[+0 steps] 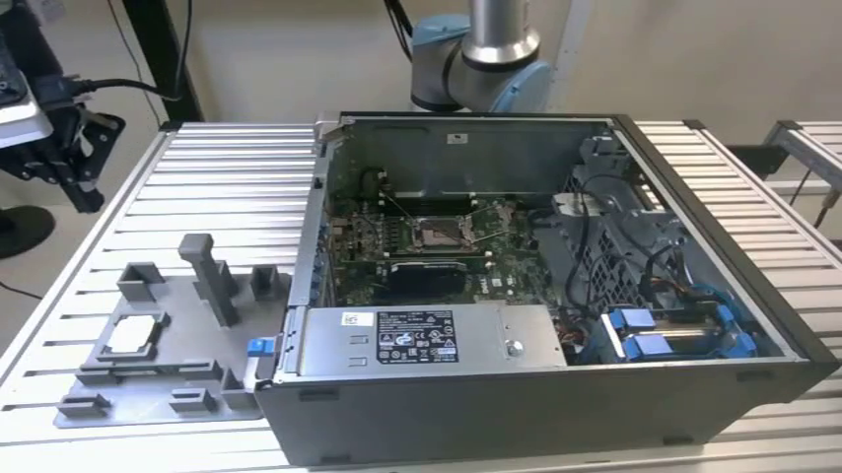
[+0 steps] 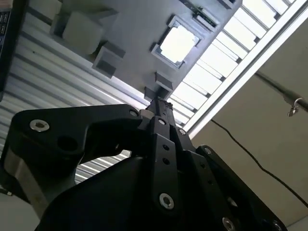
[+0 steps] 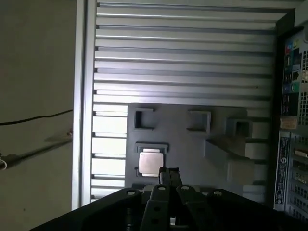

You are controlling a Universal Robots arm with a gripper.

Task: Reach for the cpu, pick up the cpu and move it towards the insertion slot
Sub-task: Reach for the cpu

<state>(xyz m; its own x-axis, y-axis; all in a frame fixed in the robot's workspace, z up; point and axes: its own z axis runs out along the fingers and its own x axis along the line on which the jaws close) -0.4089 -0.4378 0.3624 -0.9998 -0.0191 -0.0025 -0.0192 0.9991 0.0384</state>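
Gripper (image 3: 168, 172): hanging in air at the exterior view's left, claw narrow, holding nothing
Cpu (image 3: 150, 162): lying in the grey fixture (image 3: 192, 144), untouched
Insertion slot (image 1: 439, 233): sitting on the green board (image 1: 507, 281) inside the open case (image 1: 526, 414)

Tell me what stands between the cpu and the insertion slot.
In the exterior view, the grey fixture's tall post and the computer case's side wall stand between the cpu and the insertion slot.
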